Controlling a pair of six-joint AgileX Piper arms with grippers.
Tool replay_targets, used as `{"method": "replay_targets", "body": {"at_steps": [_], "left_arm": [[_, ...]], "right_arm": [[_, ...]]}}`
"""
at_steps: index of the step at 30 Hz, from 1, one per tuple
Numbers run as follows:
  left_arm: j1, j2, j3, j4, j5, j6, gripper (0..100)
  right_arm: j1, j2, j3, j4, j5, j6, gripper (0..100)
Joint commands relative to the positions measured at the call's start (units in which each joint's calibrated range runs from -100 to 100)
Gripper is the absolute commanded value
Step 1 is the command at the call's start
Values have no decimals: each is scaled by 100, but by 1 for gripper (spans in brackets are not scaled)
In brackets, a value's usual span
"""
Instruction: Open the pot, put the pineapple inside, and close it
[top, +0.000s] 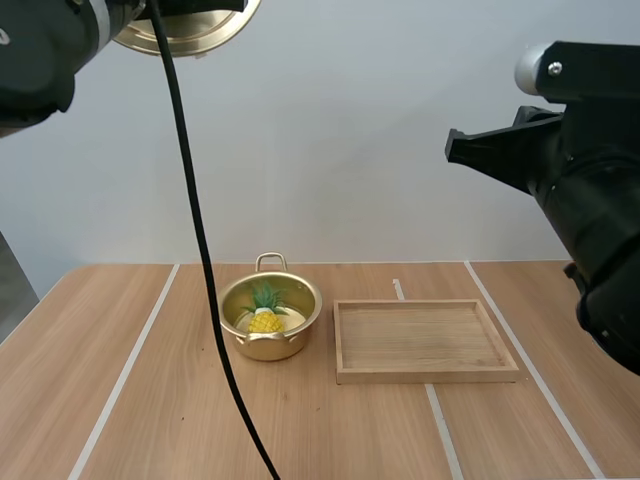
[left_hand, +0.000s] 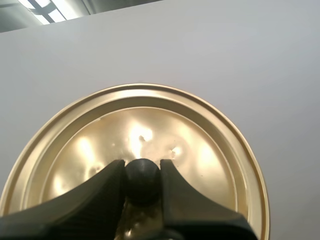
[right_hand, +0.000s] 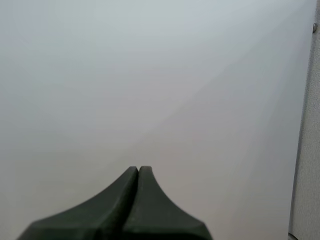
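Two arms are hovering high. Pot (top: 268, 346) is sitting open beside tray (top: 427, 375), pineapple (top: 265, 320) lying inside. Left gripper (left_hand: 142, 170) is pinching lid (left_hand: 150, 120) by its knob (left_hand: 142, 181); right gripper (right_hand: 138, 170) is idling closed, empty. Risk: round knob slipping, lid landing off-rim.

Our left arm (top: 40, 45) hangs high at the far left. Its left pincer (left_hand: 142, 170) grips the black knob (left_hand: 142, 182) of the golden lid (left_hand: 210, 150) between both fingers (left_hand: 95, 197). Our right arm (top: 590, 200) is held high at the right, pointing inward. On the right pincer (right_hand: 138, 172) the fingers lie pressed together as one dark wedge, holding nothing.
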Motion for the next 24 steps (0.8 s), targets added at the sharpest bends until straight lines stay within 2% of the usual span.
{"method": "replay_targets", "body": {"at_steps": [1,6,9,24], "left_arm": [[-18,-39,-1,-95,28,-87,0],[-18,267,-1,-84,683,-18,0],[-18,525,-1,-59,1109,-9,0],[-18,1709,-1,-69,2969,-9,0]], "right_arm": [[-141,-141,155,0,400,0,0],[-464,-166,272,0,1827,0,0],[-511,-166,344,0,2482,0,0],[-585,-155,1223,0,2201,0,0]]}}
